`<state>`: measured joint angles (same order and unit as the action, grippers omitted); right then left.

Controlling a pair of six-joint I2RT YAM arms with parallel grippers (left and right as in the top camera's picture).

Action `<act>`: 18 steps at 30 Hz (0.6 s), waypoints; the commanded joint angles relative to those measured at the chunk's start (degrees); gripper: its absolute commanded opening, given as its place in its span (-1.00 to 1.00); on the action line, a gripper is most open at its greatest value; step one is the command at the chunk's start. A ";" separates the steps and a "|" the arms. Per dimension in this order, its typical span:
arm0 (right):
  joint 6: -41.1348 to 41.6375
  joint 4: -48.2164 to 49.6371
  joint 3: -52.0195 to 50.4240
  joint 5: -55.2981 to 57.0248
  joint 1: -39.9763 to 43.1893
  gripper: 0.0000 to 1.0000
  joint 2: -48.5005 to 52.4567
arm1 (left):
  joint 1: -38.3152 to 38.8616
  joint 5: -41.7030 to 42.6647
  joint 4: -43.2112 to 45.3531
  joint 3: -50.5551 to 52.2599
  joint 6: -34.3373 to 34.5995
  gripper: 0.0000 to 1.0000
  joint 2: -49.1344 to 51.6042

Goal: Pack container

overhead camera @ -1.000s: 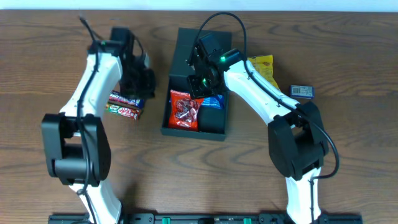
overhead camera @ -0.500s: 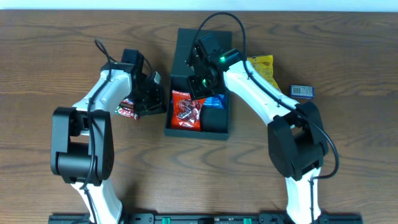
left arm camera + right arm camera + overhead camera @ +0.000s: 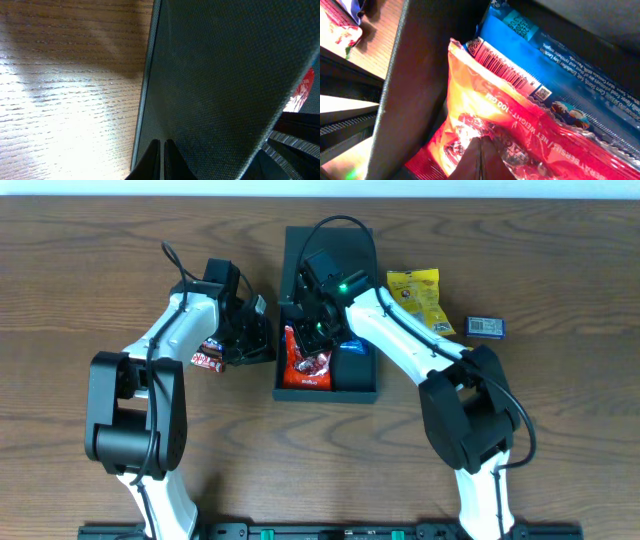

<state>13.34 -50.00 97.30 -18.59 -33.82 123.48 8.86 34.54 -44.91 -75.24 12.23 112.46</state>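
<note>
The container [image 3: 362, 385], a dark teal box with its flap lid [image 3: 330, 250] lying open at the far end, sits mid-table. Inside lie a red snack packet [image 3: 303, 368] and a blue one [image 3: 354, 345]. My left gripper [image 3: 264, 340] is shut, its tips against the outside of the container's left wall [image 3: 225, 75]. My right gripper [image 3: 316, 330] is shut inside the box, with its tips [image 3: 480, 142] pressing down on the red packet [image 3: 530, 135]. The blue packet [image 3: 560, 65] lies beside it. Neither gripper holds anything.
A red chocolate bar [image 3: 207, 359] lies on the table under my left arm. To the right of the box are a yellow packet [image 3: 414, 295] and a small blue-grey packet [image 3: 485, 326]. Wood tabletop [image 3: 70, 75] surrounds everything.
My left gripper swung right from the chocolate bar to the container's left wall, and the box slid right and straightened. My right gripper stayed shut over the red packet.
</note>
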 commanded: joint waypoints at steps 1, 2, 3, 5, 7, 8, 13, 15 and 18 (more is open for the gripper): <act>-0.57 -0.42 0.00 0.31 -0.17 -0.97 0.61 | 0.17 1.07 -0.04 0.26 0.68 -0.88 0.24; -0.57 -1.01 0.57 0.26 0.02 -0.97 0.00 | 0.17 1.07 -0.04 0.26 0.68 -0.88 0.24; -0.61 -1.64 1.20 0.17 0.15 -0.98 -0.57 | 0.17 1.07 -0.07 0.26 0.68 -0.88 0.24; -1.53 -2.56 2.36 0.35 0.44 -0.97 -2.23 | 0.17 1.07 -0.04 0.26 0.68 -0.88 0.24; -1.64 -2.56 2.45 1.97 0.94 -0.98 -4.46 | 0.17 1.07 -0.04 0.26 0.68 -0.88 0.24; -1.64 -2.75 2.45 3.43 1.22 -0.97 -5.18 | 0.17 1.07 -0.04 0.26 0.68 -0.88 0.24; -1.40 -6.36 1.29 7.74 2.80 -0.97 -5.73 | 0.17 1.07 -0.04 0.26 0.68 -0.88 0.24; -1.40 -5.55 0.28 8.35 2.80 -0.97 -5.70 | 0.17 1.07 0.02 0.26 0.68 -0.88 0.24; -1.14 -3.26 -2.03 9.16 2.49 -0.97 -5.18 | 0.17 1.09 0.04 0.26 0.68 -0.88 0.24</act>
<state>12.71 -53.76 96.97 -10.96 -31.22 118.78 8.86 34.54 -44.88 -75.24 12.23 112.46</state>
